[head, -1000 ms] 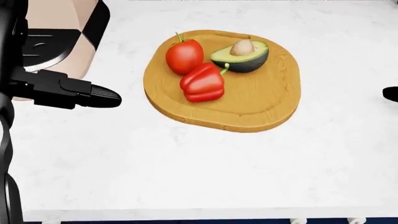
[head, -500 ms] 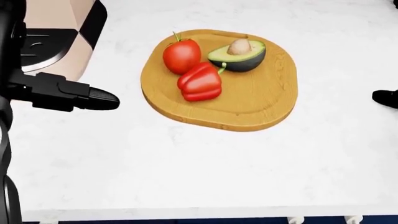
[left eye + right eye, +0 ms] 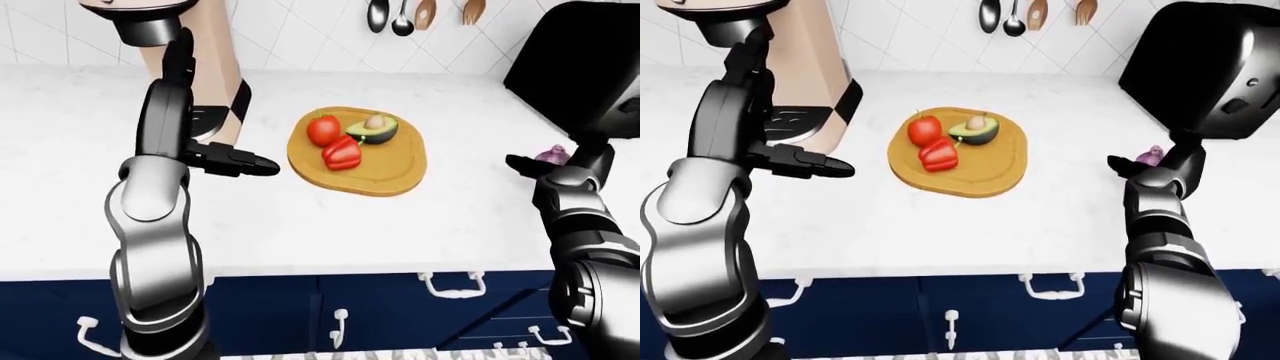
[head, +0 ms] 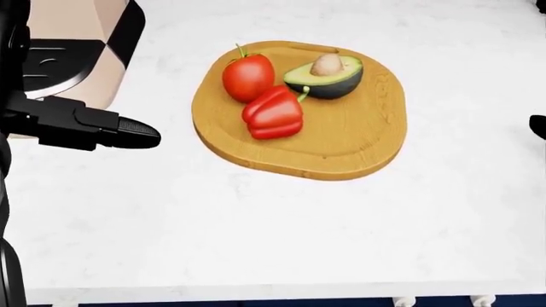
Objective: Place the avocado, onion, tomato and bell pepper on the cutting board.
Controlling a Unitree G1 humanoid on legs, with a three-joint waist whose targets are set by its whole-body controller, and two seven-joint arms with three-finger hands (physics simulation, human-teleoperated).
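A round wooden cutting board (image 4: 345,150) lies on the white counter. On it are a red tomato (image 4: 248,77), a halved avocado (image 4: 326,78) and a red bell pepper (image 4: 274,114), close together in its upper left part. A small purple onion (image 3: 551,155) lies on the counter far right, next to the black toaster. My right hand (image 3: 522,163) is right beside the onion with fingers stretched out, not closed round it; only its tip (image 4: 539,126) shows in the head view. My left hand (image 4: 141,133) is open and empty, hovering left of the board.
A beige and black appliance (image 3: 205,90) stands left of the board, behind my left arm. A black toaster (image 3: 1210,71) stands at the far right. Utensils (image 3: 400,15) hang on the tiled wall. The counter's near edge (image 4: 273,291) runs above blue cabinets.
The right hand's tip slid a little into the head view, then back to the right edge. The left hand stayed almost still. The view shifted slightly.
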